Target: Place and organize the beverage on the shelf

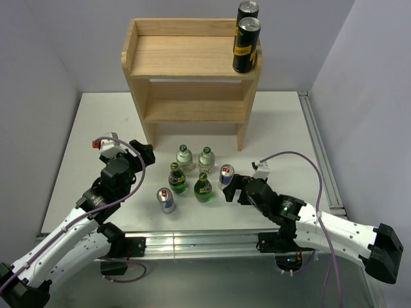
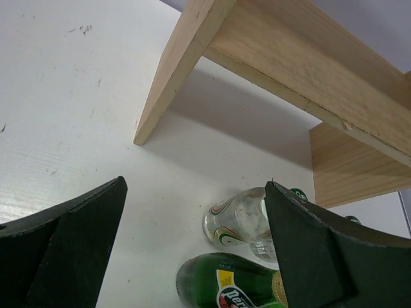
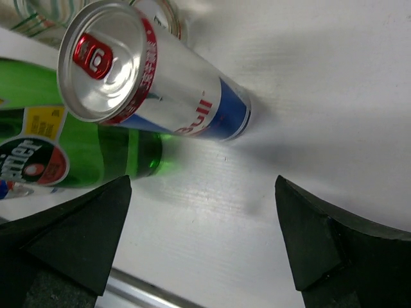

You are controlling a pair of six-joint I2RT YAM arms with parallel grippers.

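Right pincer (image 3: 202, 192) and left pincer (image 2: 192, 192) gape empty among the drinks.
We have the silver-blue can (image 3: 160, 90) just far of the right pincer, with a green bottle (image 3: 122, 157) beside it; a skewed closing could topple either. Our left pincer faces the clear bottle (image 2: 237, 221). Two black cans (image 1: 246, 45) stand far right on the shelf (image 1: 186, 27).

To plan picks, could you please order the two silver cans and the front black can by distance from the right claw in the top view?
From the right claw:
1. Right silver can, just beside it.
2. Left silver can, farther left, near the front edge.
3. Front black can, on the shelf top, right corner.
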